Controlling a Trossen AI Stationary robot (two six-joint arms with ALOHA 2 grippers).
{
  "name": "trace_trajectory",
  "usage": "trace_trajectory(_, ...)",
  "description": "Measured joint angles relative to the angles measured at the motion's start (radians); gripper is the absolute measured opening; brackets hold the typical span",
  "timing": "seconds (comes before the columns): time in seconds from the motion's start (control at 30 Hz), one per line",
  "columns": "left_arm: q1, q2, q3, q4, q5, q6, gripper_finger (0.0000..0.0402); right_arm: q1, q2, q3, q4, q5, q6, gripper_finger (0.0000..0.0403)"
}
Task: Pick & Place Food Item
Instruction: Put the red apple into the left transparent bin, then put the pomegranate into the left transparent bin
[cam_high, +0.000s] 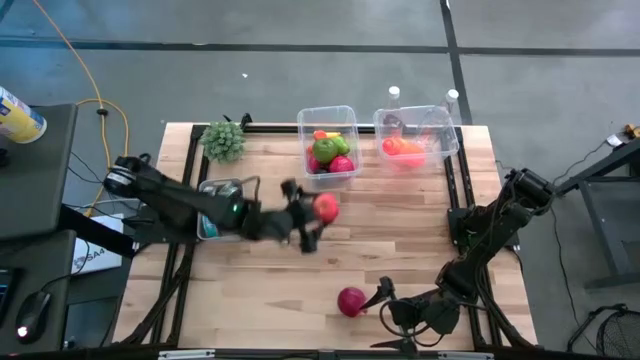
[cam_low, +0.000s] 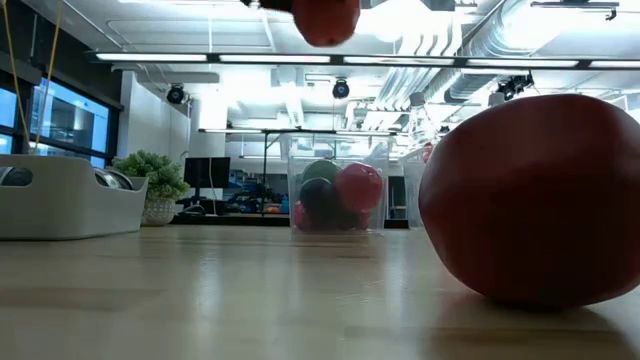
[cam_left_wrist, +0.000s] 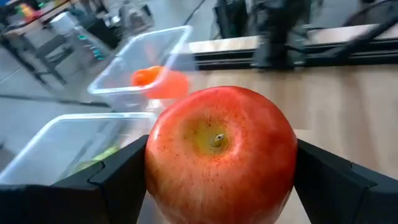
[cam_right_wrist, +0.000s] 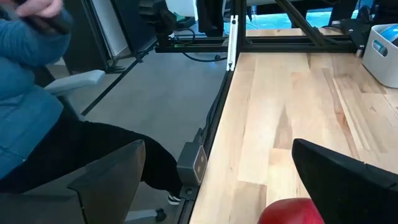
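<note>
A red apple with a yellow patch around its stem (cam_left_wrist: 221, 152) sits between the fingers of my left gripper (cam_left_wrist: 222, 186), high over the middle of the table (cam_high: 326, 207); in the low view the apple (cam_low: 325, 18) shows at the top, off the wood. A second red fruit (cam_high: 351, 301) rests on the table near the near edge and fills the low view's right side (cam_low: 530, 200). My right gripper (cam_high: 385, 312) is open, fingertips well above the height of that fruit (cam_right_wrist: 292, 211). My left gripper pinches the apple by its two opposite sides, one finger (cam_left_wrist: 118, 180) on one flank (cam_left_wrist: 155, 162) and the other finger (cam_left_wrist: 329, 180) on the opposite flank. The stem end faces the wrist camera. The apple is lifted clear of the table.
Two clear bins stand at the far edge: one (cam_high: 330, 145) holds green and red fruit, the other (cam_high: 415, 140) orange pieces. A grey tray (cam_high: 220, 195) and a small plant (cam_high: 224, 140) are on the left. A person in blue (cam_right_wrist: 25, 74) sits beyond the table edge.
</note>
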Motion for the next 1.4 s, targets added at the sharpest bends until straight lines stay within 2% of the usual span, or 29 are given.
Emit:
trace_trajectory(0.13, 0.18, -0.008, 0.0, -0.003, 0.069, 0.023, 0.032, 0.002, 0.001, 0.0, 0.0, 0.003, -0.02, 0.0394)
trace_trajectory(0.27, 0.352, 0.0, 0.0, 0.0, 0.271, -0.017, 0.032, 0.002, 0.001, 0.0, -0.001, 0.003, -0.023, 0.0394)
trace_trajectory(0.33, 0.416, 0.009, 0.0, -0.005, 0.339, -0.011, 0.032, 0.002, 0.001, 0.0, -0.005, 0.003, -0.023, 0.0394)
trace_trajectory(0.43, 0.48, 0.014, -0.001, -0.004, 0.35, -0.024, 0.0325, 0.003, 0.001, 0.0, -0.015, 0.003, -0.023, 0.0394)
trace_trajectory(0.53, 0.538, 0.015, -0.001, 0.006, 0.346, -0.036, 0.0359, 0.009, 0.001, 0.0, -0.023, 0.003, -0.023, 0.0394)
trace_trajectory(0.63, 0.575, 0.015, -0.001, 0.005, 0.348, -0.111, 0.0387, 0.01, 0.001, 0.0, -0.045, 0.001, -0.006, 0.0394)
trace_trajectory(0.83, 0.613, 0.015, -0.001, 0.017, 0.348, -0.194, 0.0387, 0.008, 0.002, 0.0, -0.084, 0.003, 0.034, 0.0394)
trace_trajectory(0.97, 0.611, 0.008, -0.001, -0.001, 0.382, -0.233, 0.0387, 0.008, 0.002, 0.0, -0.094, 0.003, 0.034, 0.0394)
trace_trajectory(1.03, 0.592, -0.01, -0.001, 0.0, 0.436, -0.206, 0.0388, 0.008, 0.002, 0.0, -0.096, 0.004, 0.029, 0.0394)
trace_trajectory(1.13, 0.531, -0.047, 0.0, -0.023, 0.533, -0.162, 0.0388, 0.009, 0.002, 0.0, -0.118, 0.003, 0.03, 0.0394)
trace_trajectory(1.2, 0.466, -0.067, 0.0, -0.071, 0.561, -0.131, 0.0388, 0.013, 0.002, 0.0, -0.127, 0.008, 0.047, 0.0394)
trace_trajectory(1.3, 0.342, -0.088, 0.0, -0.17, 0.535, -0.128, 0.0388, 0.023, 0.007, 0.0, -0.135, 0.082, 0.062, 0.0394)
trace_trajectory(1.4, 0.196, -0.091, 0.0, -0.261, 0.387, -0.187, 0.0389, 0.034, 0.054, 0.0, -0.167, 0.225, 0.061, 0.0394)
